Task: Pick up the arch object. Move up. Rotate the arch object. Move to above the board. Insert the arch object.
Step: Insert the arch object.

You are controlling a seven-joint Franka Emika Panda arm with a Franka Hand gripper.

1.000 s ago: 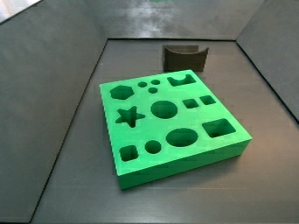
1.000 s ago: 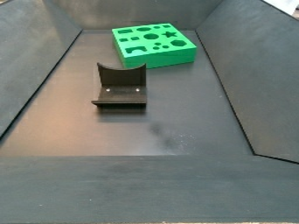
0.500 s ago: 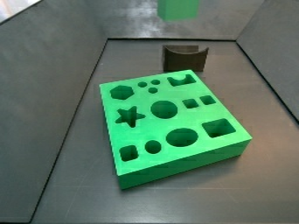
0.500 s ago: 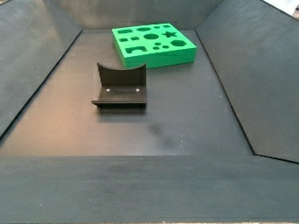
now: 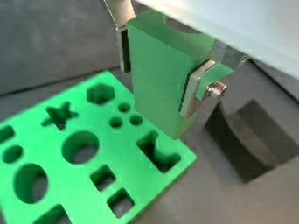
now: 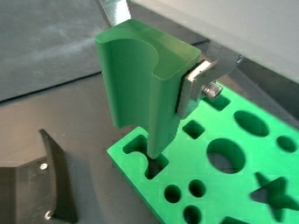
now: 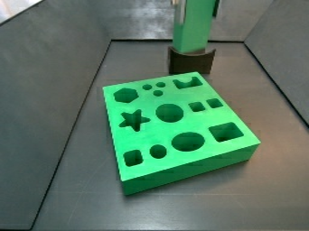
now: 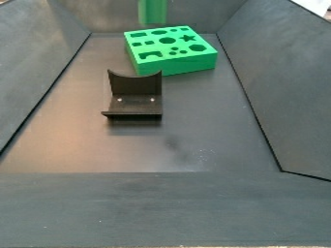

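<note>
1. We see the gripper (image 5: 162, 74) high over the far end of the bin, pointing down. Its body is cut off at the frame edge in both side views.
2. Its jaws are closed on the arch object (image 5: 158, 79), a tall bright green bar with a rounded groove down one face (image 6: 140, 87). One silver finger (image 5: 198, 86) presses flat against the bar's side.
3. The arch object hangs upright and is off the floor in both side views (image 7: 193, 27) (image 8: 151, 12).
4. The board (image 7: 182, 171), a thick green slab with shaped holes, lies flat on the dark floor (image 8: 181, 66).
5. In a wrist view the bar's lower end sits just over the arch cut-out (image 6: 146, 156) near the board's edge. It has not entered yet.
6. The fixture (image 8: 132, 97) stands on the floor apart from the board, and it also shows behind the bar in a side view (image 7: 191, 61).
</note>
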